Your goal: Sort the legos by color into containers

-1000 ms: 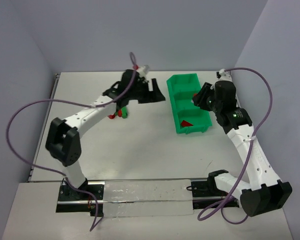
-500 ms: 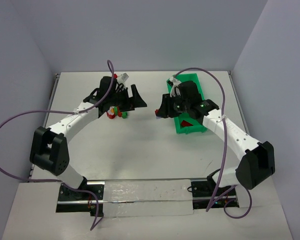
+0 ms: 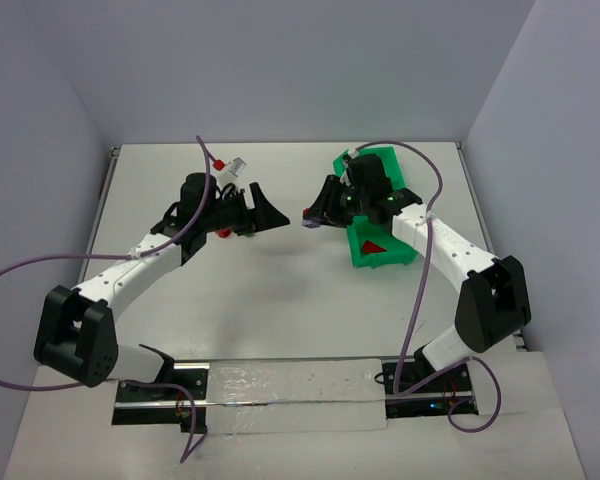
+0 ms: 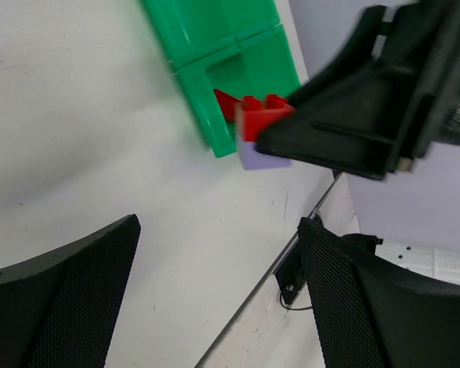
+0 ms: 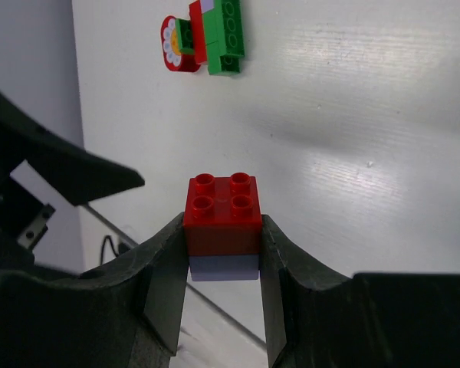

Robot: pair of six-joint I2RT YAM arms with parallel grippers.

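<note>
- Right pincer [image 5: 223, 234] is clamped on a red-and-purple brick [image 5: 223, 207]
- Left pincer [image 4: 215, 261] is spread wide, empty
- Tray [image 3: 380, 262] is set towards the worktop's [image 3: 280, 300] right edge

White table [image 3: 280, 290]: green tray [image 3: 382, 261], lego cluster [image 5: 207, 37].

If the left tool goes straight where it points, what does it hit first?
Likely the red-on-purple brick stack pinched in the right tool, dead ahead of the open left tool; gap unclear.
</note>
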